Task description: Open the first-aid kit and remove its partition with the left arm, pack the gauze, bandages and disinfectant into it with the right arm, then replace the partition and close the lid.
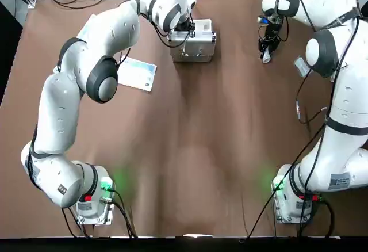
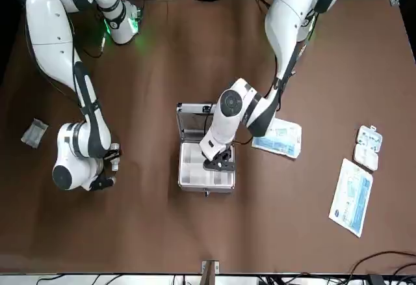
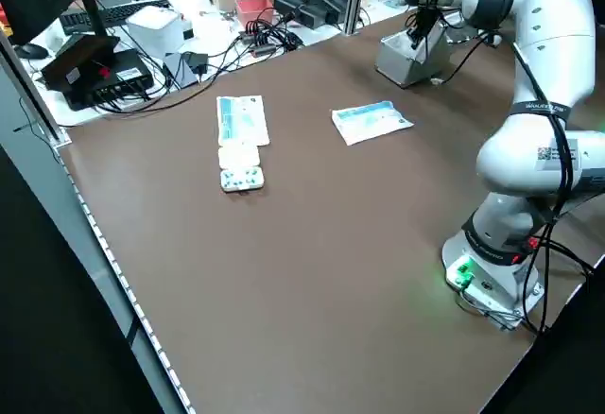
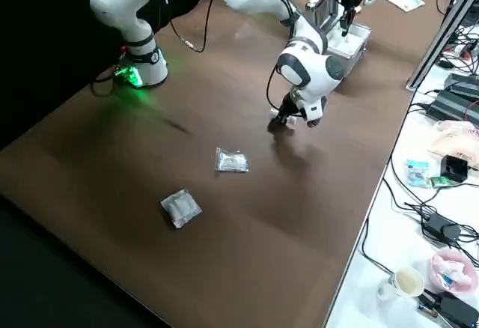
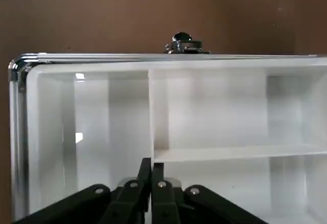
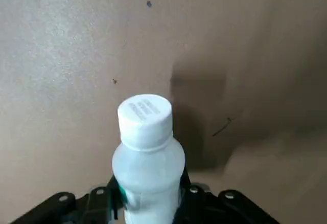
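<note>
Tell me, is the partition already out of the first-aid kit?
No, the partition sits inside the open case, with the left gripper closed on one of its divider walls.

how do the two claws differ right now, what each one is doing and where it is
The left claw is down inside the open first-aid kit, shut on a thin wall of the partition; the right claw is away from the kit, low over bare table. The left claw holds part of the kit's fittings, while the right claw is shut on the disinfectant, cap pointing out. Both are closed on something.
</note>
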{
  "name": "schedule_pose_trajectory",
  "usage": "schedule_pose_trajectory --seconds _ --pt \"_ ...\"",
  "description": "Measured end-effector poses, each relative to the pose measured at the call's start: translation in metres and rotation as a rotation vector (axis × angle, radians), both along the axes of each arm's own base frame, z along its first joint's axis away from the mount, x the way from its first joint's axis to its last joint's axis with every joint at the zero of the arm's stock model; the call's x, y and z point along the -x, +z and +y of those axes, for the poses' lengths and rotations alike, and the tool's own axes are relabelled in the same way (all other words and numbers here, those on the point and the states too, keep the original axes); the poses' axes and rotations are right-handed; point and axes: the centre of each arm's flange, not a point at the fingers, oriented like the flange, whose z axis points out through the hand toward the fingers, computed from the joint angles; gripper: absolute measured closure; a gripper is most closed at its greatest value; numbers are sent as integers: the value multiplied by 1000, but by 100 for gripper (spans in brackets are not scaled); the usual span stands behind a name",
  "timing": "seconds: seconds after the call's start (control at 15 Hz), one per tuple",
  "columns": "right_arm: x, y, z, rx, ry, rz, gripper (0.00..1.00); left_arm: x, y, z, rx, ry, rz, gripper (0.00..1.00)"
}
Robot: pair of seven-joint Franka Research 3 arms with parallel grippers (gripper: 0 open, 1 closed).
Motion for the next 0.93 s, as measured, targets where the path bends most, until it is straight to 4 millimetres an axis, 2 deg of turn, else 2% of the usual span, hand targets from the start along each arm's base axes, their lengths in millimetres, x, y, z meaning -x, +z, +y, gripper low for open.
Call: schedule_pose_trajectory --seconds 0.6,0.93 --pt "-1 2 1 -1 0 -1 56 0 12 0 5 25 1 96" --pt "-2 3 1 -2 0 -2 54 -3 45 -3 43 49 -34 96"
